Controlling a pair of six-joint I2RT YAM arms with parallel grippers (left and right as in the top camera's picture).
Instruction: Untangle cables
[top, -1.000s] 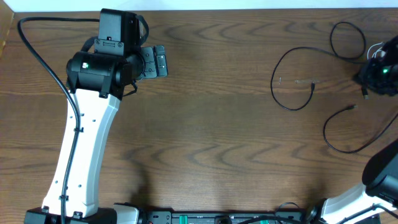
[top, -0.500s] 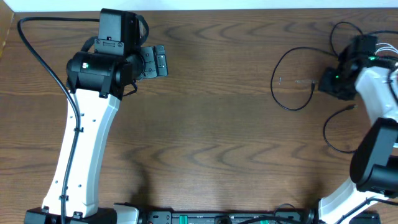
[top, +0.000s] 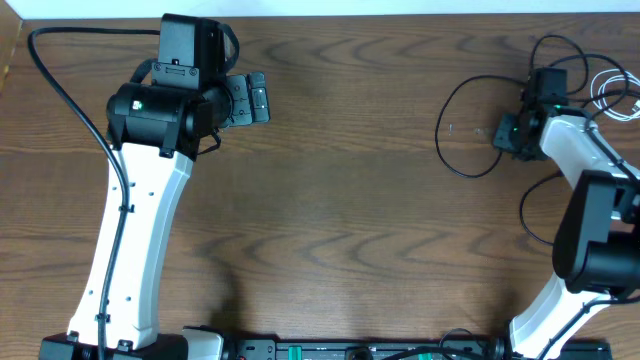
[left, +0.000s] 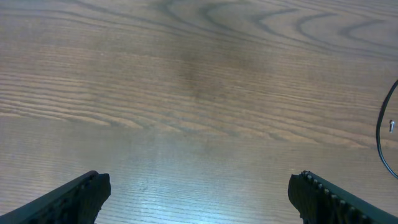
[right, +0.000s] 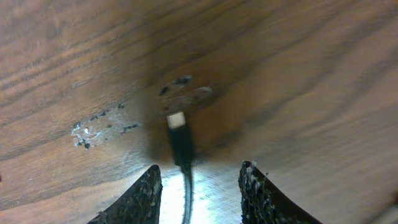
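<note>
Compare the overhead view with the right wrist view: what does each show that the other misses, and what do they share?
Only overhead: the left arm with its open left claw, the white cable and a second black cable. Only right wrist: the metal-tipped plug lying ungripped between the parted fingers of the right claw, beside pale scuff marks. Both: the wooden table and the black cable ending in that plug.
</note>
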